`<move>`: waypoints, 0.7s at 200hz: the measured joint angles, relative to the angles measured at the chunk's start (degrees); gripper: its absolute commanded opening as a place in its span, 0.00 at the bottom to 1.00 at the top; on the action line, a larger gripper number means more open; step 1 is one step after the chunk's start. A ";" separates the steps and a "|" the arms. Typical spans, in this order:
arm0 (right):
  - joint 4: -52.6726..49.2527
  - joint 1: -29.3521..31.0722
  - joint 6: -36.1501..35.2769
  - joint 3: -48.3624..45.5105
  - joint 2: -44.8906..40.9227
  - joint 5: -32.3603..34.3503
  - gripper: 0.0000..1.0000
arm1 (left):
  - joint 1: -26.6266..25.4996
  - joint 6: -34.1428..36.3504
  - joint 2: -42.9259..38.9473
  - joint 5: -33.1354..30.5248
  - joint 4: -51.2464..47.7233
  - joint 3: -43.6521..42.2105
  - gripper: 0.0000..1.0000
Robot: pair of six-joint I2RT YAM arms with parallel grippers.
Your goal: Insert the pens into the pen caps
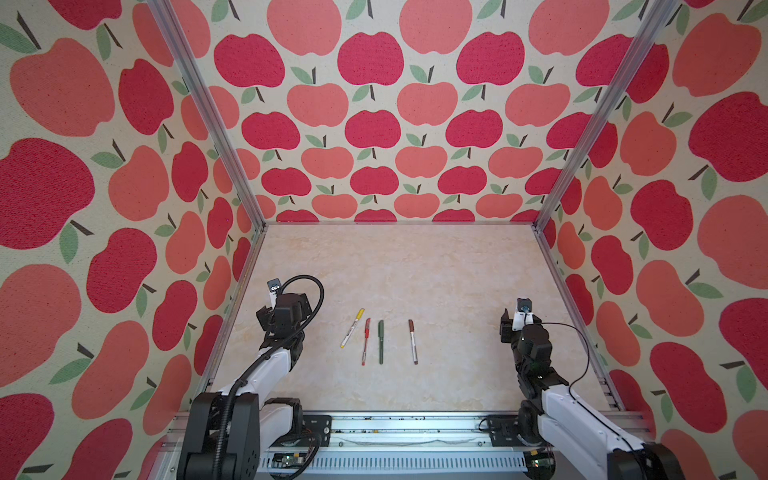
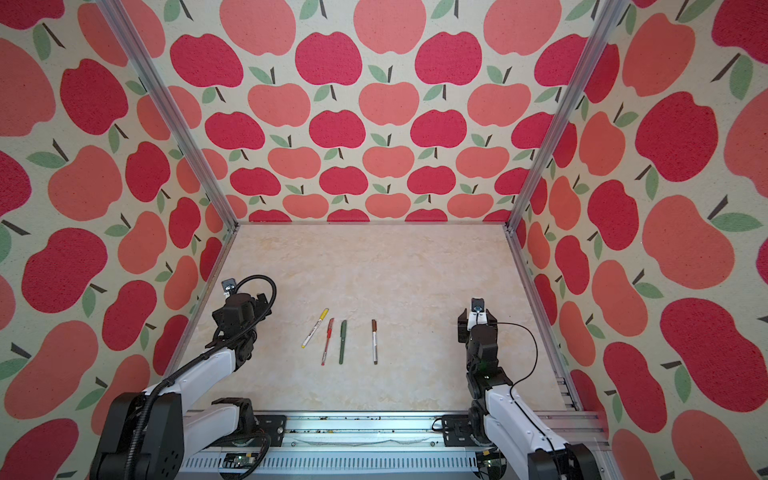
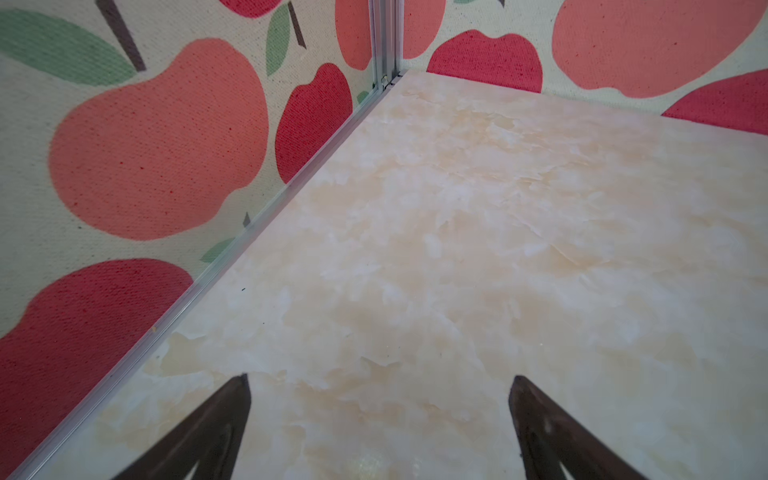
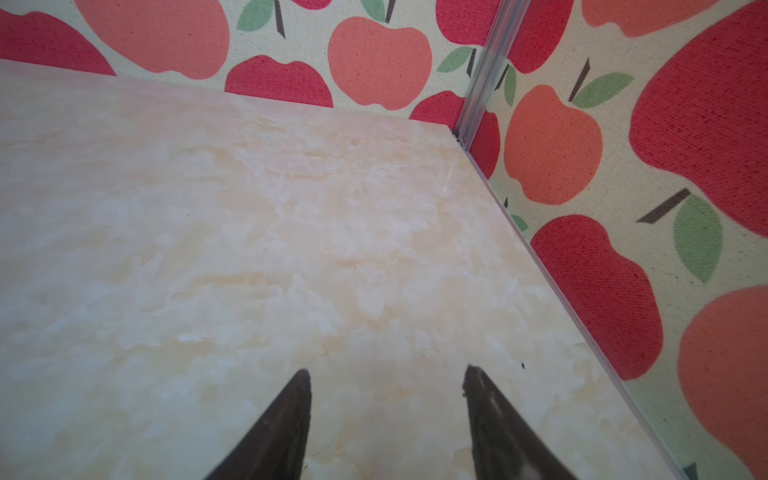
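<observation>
Several pens lie side by side mid-table in both top views, each with its cap on the far end. From left to right they are a white pen with a yellow cap, a red pen with a red cap, a dark green pen, and a white pen with a brown cap. My left gripper hovers open and empty by the left wall, well left of the pens. My right gripper is open and empty near the right wall. Neither wrist view shows a pen.
Apple-patterned walls with aluminium rails close in the marble tabletop on three sides. The arm bases and a metal rail line the near edge.
</observation>
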 measured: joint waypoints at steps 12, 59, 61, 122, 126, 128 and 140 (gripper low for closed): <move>5.35 -1.05 -0.70 1.01 7.87 -0.68 0.62 | 1.38 1.62 3.32 2.51 3.30 -0.11 0.99; 30.45 -3.63 -3.08 6.56 37.09 -5.62 0.68 | 4.44 7.30 16.59 15.19 18.16 2.32 0.99; 30.88 -3.74 -3.02 6.88 38.01 -5.86 0.68 | 4.59 7.39 17.33 15.87 19.19 2.32 0.99; 25.11 -7.41 -1.53 17.57 39.41 -11.26 0.99 | 7.23 7.54 23.47 22.23 28.20 2.38 0.99; 24.81 -7.89 -1.40 17.79 39.28 -11.50 0.99 | 7.23 7.54 23.52 22.36 28.50 2.38 0.99; 24.65 -8.07 -1.40 17.88 39.21 -11.65 0.99 | 7.23 7.56 23.54 22.43 28.61 2.38 0.99; 23.69 -8.61 -1.05 17.90 39.01 -12.11 0.99 | 7.17 7.56 23.56 22.45 29.24 2.38 0.99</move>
